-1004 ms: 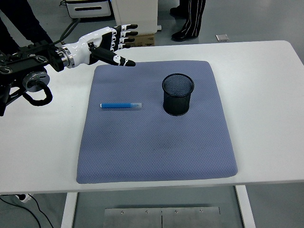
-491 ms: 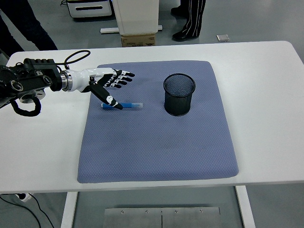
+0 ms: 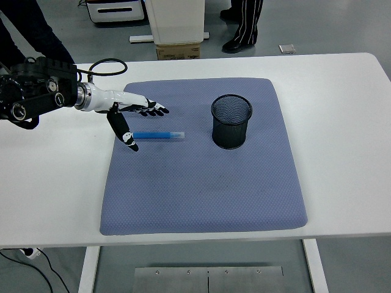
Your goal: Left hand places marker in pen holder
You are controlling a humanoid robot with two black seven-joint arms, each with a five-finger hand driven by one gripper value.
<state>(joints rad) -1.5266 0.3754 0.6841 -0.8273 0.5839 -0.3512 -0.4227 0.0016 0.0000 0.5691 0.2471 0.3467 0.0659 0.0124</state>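
A blue marker point(image 3: 157, 135) with a clear cap lies flat on the blue-grey mat point(image 3: 201, 183), left of centre. To its right a black mesh pen holder point(image 3: 231, 121) stands upright on the mat. My left hand point(image 3: 135, 118) comes in from the left and hovers low over the marker's left end. Its fingers are spread, the thumb pointing down beside the marker's left tip and the other fingers stretched out behind it. Nothing is held. The right arm is out of sight.
The mat lies on a white table point(image 3: 342, 104). People's legs point(image 3: 243, 24) stand beyond the far edge, next to a cardboard box point(image 3: 178, 51) and a white cabinet point(image 3: 174, 18) on the floor.
My left hand dropped from above the mat's far-left corner down to the marker, then shifted slightly left with the thumb swinging down past the marker's left end. The marker has not moved.
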